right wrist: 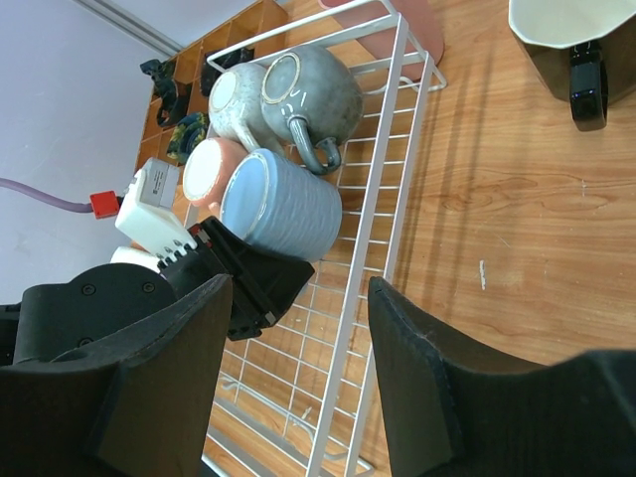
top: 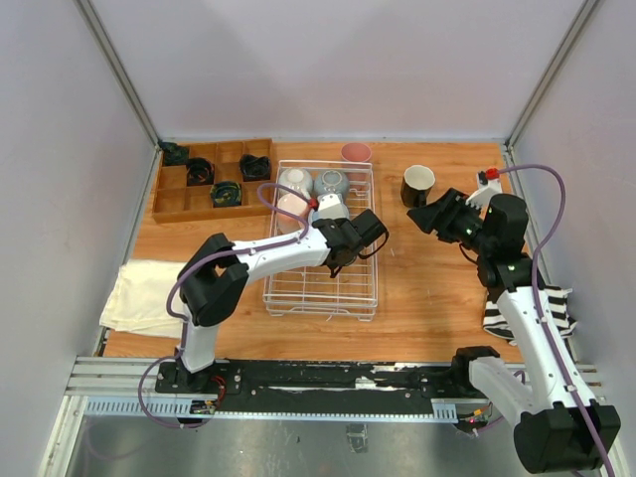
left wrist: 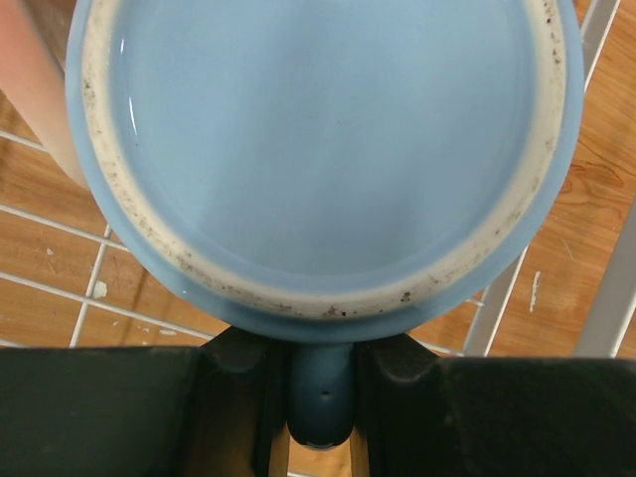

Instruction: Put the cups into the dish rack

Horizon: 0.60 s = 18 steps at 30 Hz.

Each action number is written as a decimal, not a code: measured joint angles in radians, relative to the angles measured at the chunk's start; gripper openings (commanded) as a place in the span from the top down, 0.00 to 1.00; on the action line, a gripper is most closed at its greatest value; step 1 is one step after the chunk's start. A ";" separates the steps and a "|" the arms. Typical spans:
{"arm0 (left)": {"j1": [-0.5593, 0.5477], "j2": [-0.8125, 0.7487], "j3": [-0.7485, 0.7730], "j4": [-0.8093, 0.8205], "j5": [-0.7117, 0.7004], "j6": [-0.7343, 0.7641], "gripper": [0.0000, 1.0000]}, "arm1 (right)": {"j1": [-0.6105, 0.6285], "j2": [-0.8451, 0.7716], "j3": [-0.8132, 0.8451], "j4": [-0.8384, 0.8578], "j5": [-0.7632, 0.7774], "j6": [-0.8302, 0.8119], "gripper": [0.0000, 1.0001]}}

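- Large white wire-grid dish rack (top: 323, 288): middle of the tabletop, long sides running from far edge toward near edge
- Four cups lie bunched at the rack's far end:
  - white handled mug (top: 293, 180), far left corner of the rack
  - grey-green handled mug (top: 331, 182) just right of it, touching, upside down with the handle toward the near edge
  - pale pink handled mug (top: 289, 207) on the near side of the white one
  - ribbed light blue handled mug (left wrist: 318, 149) beside the pink one, touching it, upside down on the wires
- Left gripper (left wrist: 320, 360): inside the rack, its black fingers (left wrist: 397, 383) pinched tight on the blue mug's darker handle. One round end of the mug, ringed by a speckled cream band, faces the wrist camera
- Pink handleless tumbler (top: 356, 152): on the table at the far edge, just outside the rack's far right corner
- Black handled mug (top: 417, 185), pale inside: upright on bare wood right of the rack, toward the far right corner
- Right gripper (right wrist: 298, 298): jaws spread wide, nothing between them, above the table between the rack and the right edge, near the black mug but apart from it
- Brown wooden compartment tray (top: 171, 194): far left corner, small dark items in several cells
- Cream cloth (top: 144, 295): left edge
- Black-and-white striped cloth (top: 552, 308): right edge
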 measured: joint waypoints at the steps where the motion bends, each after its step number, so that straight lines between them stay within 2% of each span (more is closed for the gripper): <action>1: 0.000 0.005 0.004 0.000 -0.003 0.003 0.99 | 0.000 -0.002 -0.002 0.000 0.000 0.000 0.42; 10: -0.001 0.046 0.043 0.002 -0.021 0.011 0.99 | 0.014 -0.004 -0.008 -0.002 0.003 -0.015 0.43; 12: -0.001 0.046 0.043 0.002 -0.021 0.011 0.94 | 0.021 -0.004 -0.008 -0.002 0.003 -0.017 0.43; 14: -0.001 0.046 0.043 0.002 -0.021 0.011 0.83 | 0.021 -0.004 -0.008 -0.003 0.003 -0.017 0.43; 18: -0.001 0.046 0.043 0.002 -0.021 0.011 0.71 | 0.021 -0.004 -0.008 -0.004 0.004 -0.017 0.43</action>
